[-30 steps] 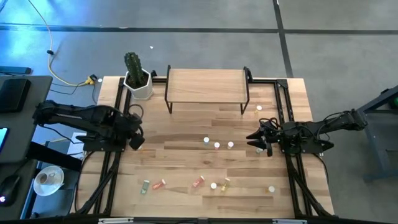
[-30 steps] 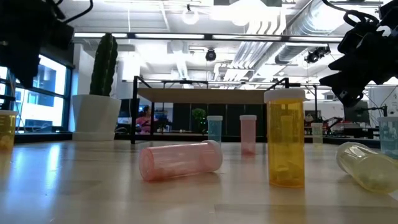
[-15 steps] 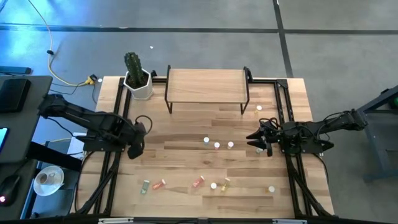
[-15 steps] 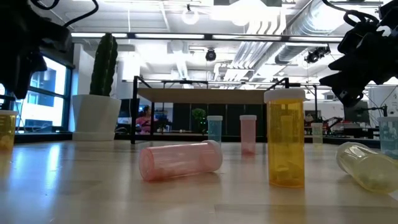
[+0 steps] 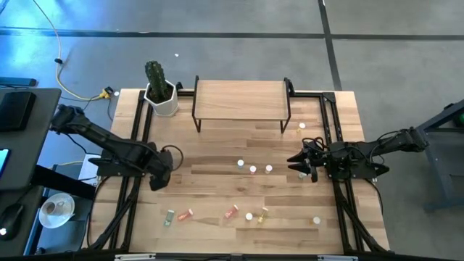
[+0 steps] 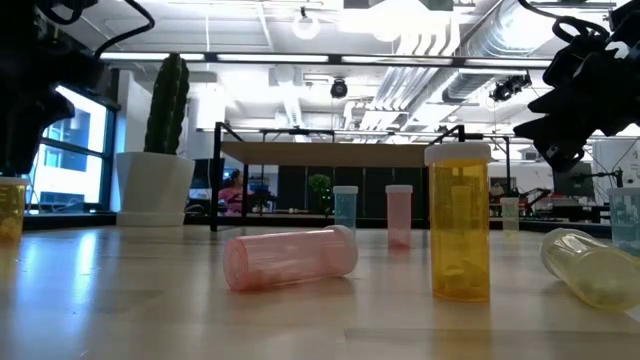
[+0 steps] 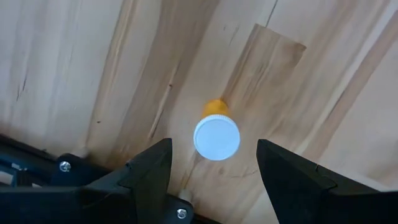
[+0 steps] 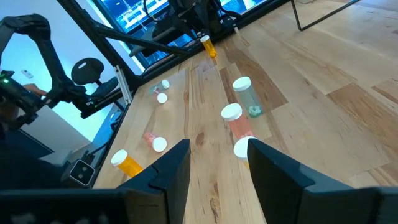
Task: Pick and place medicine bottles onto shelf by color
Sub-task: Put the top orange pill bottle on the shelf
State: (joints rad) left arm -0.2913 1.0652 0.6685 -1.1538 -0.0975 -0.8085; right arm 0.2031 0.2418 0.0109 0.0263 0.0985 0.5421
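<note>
My left gripper [image 5: 161, 177] is open above the table's left part. In the left wrist view, my left gripper [image 7: 217, 177] has one finger on either side of an upright orange bottle with a white cap [image 7: 216, 137], without touching it. That bottle also shows in the right wrist view [image 8: 209, 47] and at the low view's left edge [image 6: 10, 207]. My right gripper [image 5: 299, 162] is open and empty at the table's right. Three bottles [image 5: 253, 169] stand upright at mid-table. Several more [image 5: 231, 212] lie or stand along the near edge. The shelf [image 5: 241, 98] stands at the far edge.
A potted cactus [image 5: 161, 90] stands left of the shelf. One bottle [image 5: 302, 126] stands by the shelf's right leg. In the low view a pink bottle [image 6: 290, 258] lies on its side beside an upright yellow one [image 6: 459, 222]. Black frame rails [image 5: 138, 138] run along both table sides.
My left gripper has moved toward the table's near edge and a little toward the right, its arm stretching out over the table. It now hangs over the orange bottle. My right arm has kept still, and no bottle has moved.
</note>
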